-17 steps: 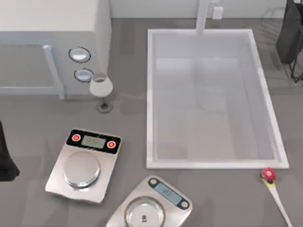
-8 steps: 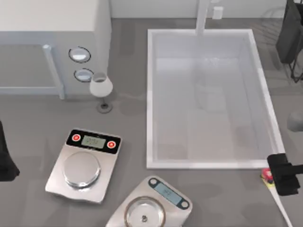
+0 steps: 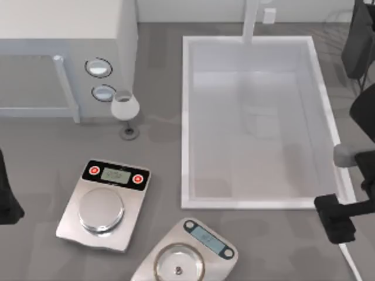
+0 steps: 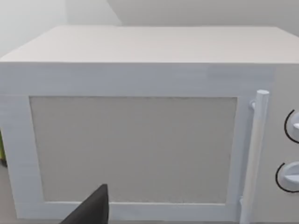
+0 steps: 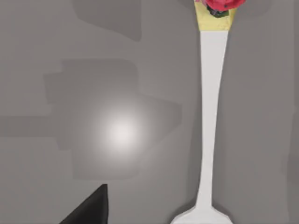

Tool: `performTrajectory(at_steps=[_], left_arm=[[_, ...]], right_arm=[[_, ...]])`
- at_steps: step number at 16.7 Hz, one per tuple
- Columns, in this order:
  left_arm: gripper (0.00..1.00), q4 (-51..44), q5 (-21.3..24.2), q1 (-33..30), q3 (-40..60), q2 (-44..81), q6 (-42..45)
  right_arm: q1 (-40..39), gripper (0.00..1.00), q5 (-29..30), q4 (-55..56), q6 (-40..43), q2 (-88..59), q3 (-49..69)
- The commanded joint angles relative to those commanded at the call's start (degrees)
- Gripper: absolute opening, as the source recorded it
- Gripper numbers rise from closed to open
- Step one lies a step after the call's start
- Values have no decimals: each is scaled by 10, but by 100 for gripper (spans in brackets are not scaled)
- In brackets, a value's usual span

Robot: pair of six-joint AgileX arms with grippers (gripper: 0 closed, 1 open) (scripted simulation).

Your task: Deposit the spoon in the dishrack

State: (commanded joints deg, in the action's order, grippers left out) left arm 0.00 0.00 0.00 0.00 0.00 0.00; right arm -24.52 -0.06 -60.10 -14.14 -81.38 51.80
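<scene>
white and slim, the spoon [image 5: 211,116] lies flat on the grey table [image 3: 53,146] just past the near right corner of the sink basin [image 3: 258,123], its red head and pale yellow neck toward the basin in the right wrist view. over that spot, just off the same corner of the basin, hovers the right gripper [image 3: 335,219]; whether its pincer is wide or narrow i cannot tell. the dishrack [image 3: 357,41] stands beyond the basin's far right corner. left of the basin sit two scales [image 3: 104,204], a wine glass [image 3: 125,111] and a microwave [image 4: 140,126]; the left arm is parked at the table's left edge, well away from the basin.
</scene>
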Motion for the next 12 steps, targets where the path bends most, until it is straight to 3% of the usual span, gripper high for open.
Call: performTrajectory(at_steps=[5,12], left_arm=[[100,0,0,0,0,0,0],[100,0,0,0,0,0,0]], right_arm=[[2,100,0,23,1,-10,-15],[-1,100,0,219,-3,-101,-114]])
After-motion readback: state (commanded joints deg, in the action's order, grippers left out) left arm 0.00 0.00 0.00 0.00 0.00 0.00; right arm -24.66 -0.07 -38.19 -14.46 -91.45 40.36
